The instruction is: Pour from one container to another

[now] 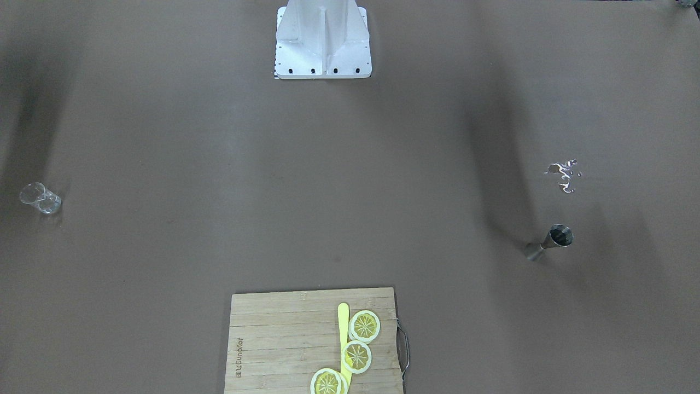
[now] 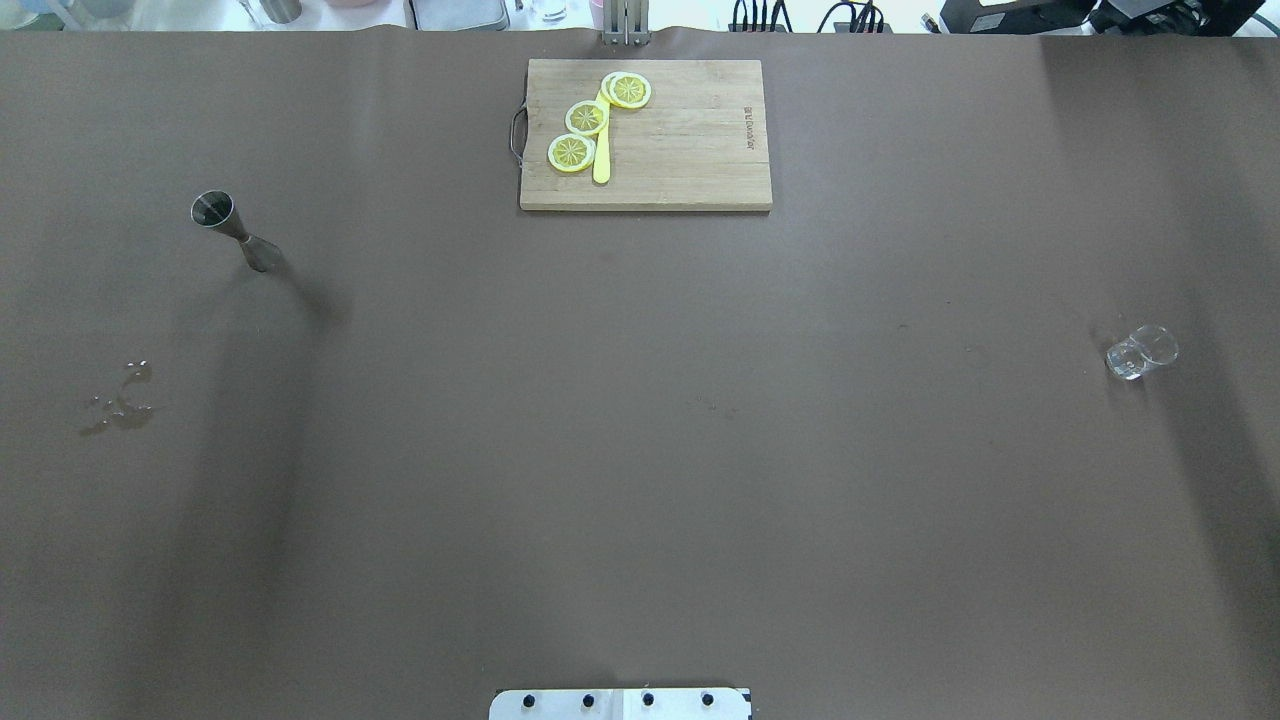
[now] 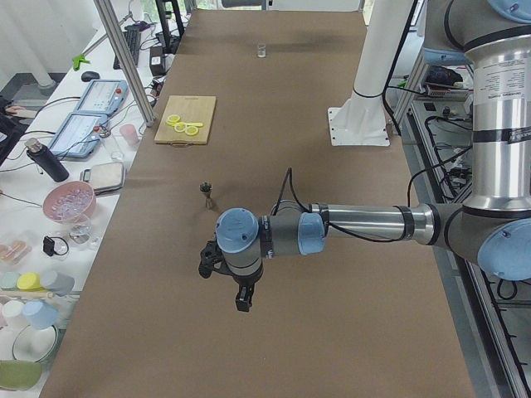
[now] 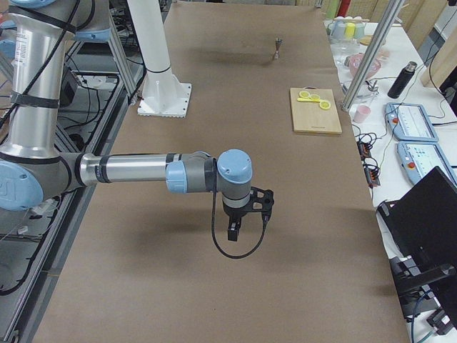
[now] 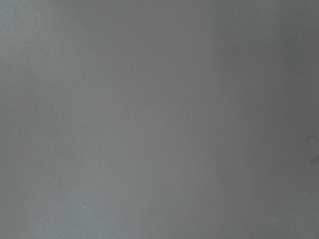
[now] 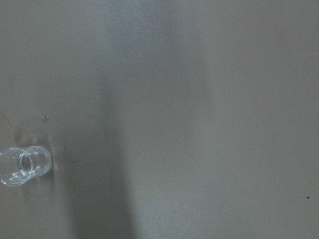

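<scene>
The steel jigger stands upright on the brown table, on my left side. Far across on my right side stands the small clear glass, also at the left edge of the right wrist view. My left gripper hangs above the table, nearer the table's end than the jigger and apart from it. Above the table's right half hangs my right gripper. Both show only in the side views, so I cannot tell whether they are open or shut. The left wrist view holds only bare table.
A small puddle of liquid lies on the table near the jigger. A wooden cutting board with lemon slices and a yellow knife sits at the far middle edge. The white robot base stands at the near edge.
</scene>
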`<state>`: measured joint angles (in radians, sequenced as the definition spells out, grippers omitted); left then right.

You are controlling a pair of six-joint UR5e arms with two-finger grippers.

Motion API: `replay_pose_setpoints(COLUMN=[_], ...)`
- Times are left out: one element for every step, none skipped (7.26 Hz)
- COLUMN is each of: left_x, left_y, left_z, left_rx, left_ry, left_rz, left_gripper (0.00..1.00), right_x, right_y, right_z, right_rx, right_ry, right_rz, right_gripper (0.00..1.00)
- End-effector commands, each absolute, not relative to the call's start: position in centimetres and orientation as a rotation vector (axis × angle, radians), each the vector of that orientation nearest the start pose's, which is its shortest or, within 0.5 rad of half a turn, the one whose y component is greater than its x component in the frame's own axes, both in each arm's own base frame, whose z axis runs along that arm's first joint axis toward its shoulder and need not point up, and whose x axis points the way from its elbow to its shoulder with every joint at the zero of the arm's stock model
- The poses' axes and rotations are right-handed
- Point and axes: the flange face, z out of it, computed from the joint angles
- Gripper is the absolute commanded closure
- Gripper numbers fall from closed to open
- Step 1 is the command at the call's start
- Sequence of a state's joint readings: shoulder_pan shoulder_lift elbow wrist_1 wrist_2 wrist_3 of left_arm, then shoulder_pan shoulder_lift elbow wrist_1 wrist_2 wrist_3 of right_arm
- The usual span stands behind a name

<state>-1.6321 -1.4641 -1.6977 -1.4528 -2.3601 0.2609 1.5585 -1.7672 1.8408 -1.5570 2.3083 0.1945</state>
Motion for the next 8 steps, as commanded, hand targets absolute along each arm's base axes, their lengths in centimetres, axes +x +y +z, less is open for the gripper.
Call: replay_pose_setpoints(left_x=[-9.04,-9.05,-9.05,-9.05,-9.03,-9.0,-8.99,-8.98], left_y=[-44.09,-44.24,-44.19,-44.28,-44.17,-44.1,-43.87,-43.72], left_z=[65.0,64.93,64.78,64.62,64.51,64.5,64.77,64.91], left_rx=[0.049,0.05,0.053,0.055,0.058,0.056,0.051,0.048], left_ry=[0.793,0.793,0.792,0.793,0.794,0.798,0.798,0.799], left_rz=[0.153,0.152,0.154,0.152,0.153,0.151,0.148,0.147], left_gripper=[0.02,0.02,0.02,0.02,0.02,0.02,0.02,0.02], right_x=[6.12,6.12,6.12,6.11,6.12,6.12,6.11,6.11], right_y=[-41.49,-41.49,-41.48,-41.49,-41.49,-41.49,-41.56,-41.56], right_z=[61.5,61.43,61.52,61.42,61.43,61.43,61.35,61.35], right_rx=[0.009,0.01,0.007,0.01,0.01,0.01,0.012,0.012], right_ry=[-0.743,-0.743,-0.743,-0.744,-0.743,-0.743,-0.745,-0.745], right_rz=[0.14,0.139,0.14,0.139,0.139,0.139,0.139,0.139], right_gripper=[0.0,0.0,0.0,0.0,0.0,0.0,0.0,0.0])
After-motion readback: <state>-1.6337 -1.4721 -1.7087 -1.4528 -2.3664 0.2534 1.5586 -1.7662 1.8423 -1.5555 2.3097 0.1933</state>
